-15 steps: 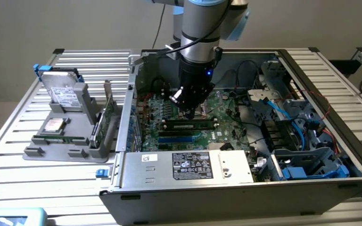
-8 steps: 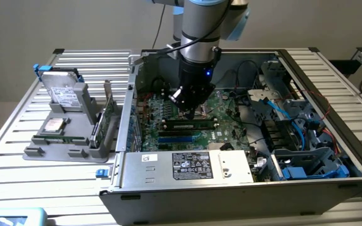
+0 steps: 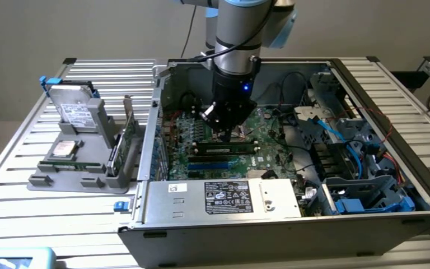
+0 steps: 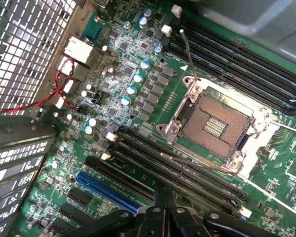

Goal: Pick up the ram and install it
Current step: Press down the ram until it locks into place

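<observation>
Slatted metal tabletop (image 3: pixel 20 185) against a plain beige wall, with an open PC case (image 3: pixel 290 224) lying on its side across most of it.

Going from the exterior view's left: a grey parts holder (image 3: pixel 76 168) sits on the slats, with a silver hard drive (image 3: pixel 76 109) standing upright in it, a small square CPU chip lying flat lower down, and a green expansion card (image 3: pixel 125 143) standing on edge at the holder's side nearest the case. A thin green strip (image 3: pixel 69 166) lies along the holder's front slot, too small to say what it is.

Inside the case you get the green motherboard (image 3: pixel 200 140), and the arm comes straight down over it. The ram (image 3: pixel 226 149) is a long, narrow, dark green stick with a pale label strip along it, sitting in one of the memory slots (image 4: pixel 177 173), parallel to the black and blue slots beside it. The hand (image 3: pixel 226 131) is directly above the stick, its tip right at the stick's upper edge; whether it's actually touching, can't tell. Fingers are together, pinched shut, not clamped on anything I can make out.

Wrist view looks down on the bare CPU socket (image 4: pixel 217 123) with dark slots either side. Further right in the exterior view: blue cables (image 3: pixel 335 140) and the drive cage (image 3: pixel 368 193), with the power supply (image 3: pixel 223 196) along the near wall.
</observation>
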`<action>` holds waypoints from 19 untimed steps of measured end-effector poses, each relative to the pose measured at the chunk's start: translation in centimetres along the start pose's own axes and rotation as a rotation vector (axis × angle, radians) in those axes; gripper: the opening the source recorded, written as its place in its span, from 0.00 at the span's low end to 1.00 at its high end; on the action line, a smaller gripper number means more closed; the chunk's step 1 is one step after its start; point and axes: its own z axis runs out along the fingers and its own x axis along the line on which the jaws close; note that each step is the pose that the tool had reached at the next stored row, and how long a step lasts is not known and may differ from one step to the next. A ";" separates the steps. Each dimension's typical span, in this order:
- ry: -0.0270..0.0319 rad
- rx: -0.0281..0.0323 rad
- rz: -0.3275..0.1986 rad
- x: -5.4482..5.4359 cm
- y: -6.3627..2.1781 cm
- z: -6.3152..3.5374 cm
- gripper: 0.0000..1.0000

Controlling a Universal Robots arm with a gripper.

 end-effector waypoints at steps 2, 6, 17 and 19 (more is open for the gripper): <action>0.0000 -0.0007 0.022 0.0 0.00 0.00 0.11; -0.0009 -0.0017 0.063 0.0 0.00 0.00 0.11; -0.0026 0.0010 0.153 0.0 -0.01 -0.01 0.11; -0.0032 0.0017 0.168 0.0 0.00 -0.01 0.11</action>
